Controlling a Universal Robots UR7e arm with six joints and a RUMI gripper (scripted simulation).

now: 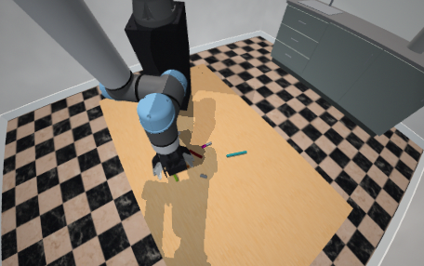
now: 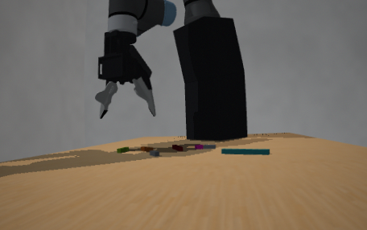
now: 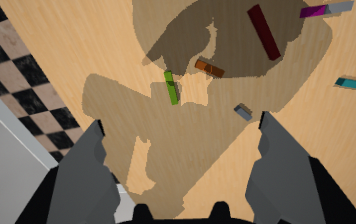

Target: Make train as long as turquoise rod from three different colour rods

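Note:
My gripper [image 1: 173,170] [image 2: 128,117] [image 3: 180,116] is open and empty, high above the table near the lime rod [image 1: 176,178] [image 2: 122,149] [image 3: 171,88]. A magenta rod [image 1: 204,146] [image 2: 199,147] [image 3: 313,11] and a grey rod [image 1: 208,144] [image 2: 209,146] [image 3: 340,7] lie in line, end to end, touching or almost. The turquoise rod [image 1: 236,153] [image 2: 245,151] [image 3: 346,83] lies apart, cut off at the wrist view's right edge. A dark red rod [image 1: 196,153] [image 2: 177,148] [image 3: 264,32] lies left of the magenta one.
An orange rod [image 1: 188,166] [image 2: 146,149] [image 3: 209,68] lies between the lime and red rods. A second grey rod [image 1: 204,176] [image 2: 154,154] [image 3: 243,112] lies apart, near the right fingertip in the wrist view. The arm's shadow covers several rods.

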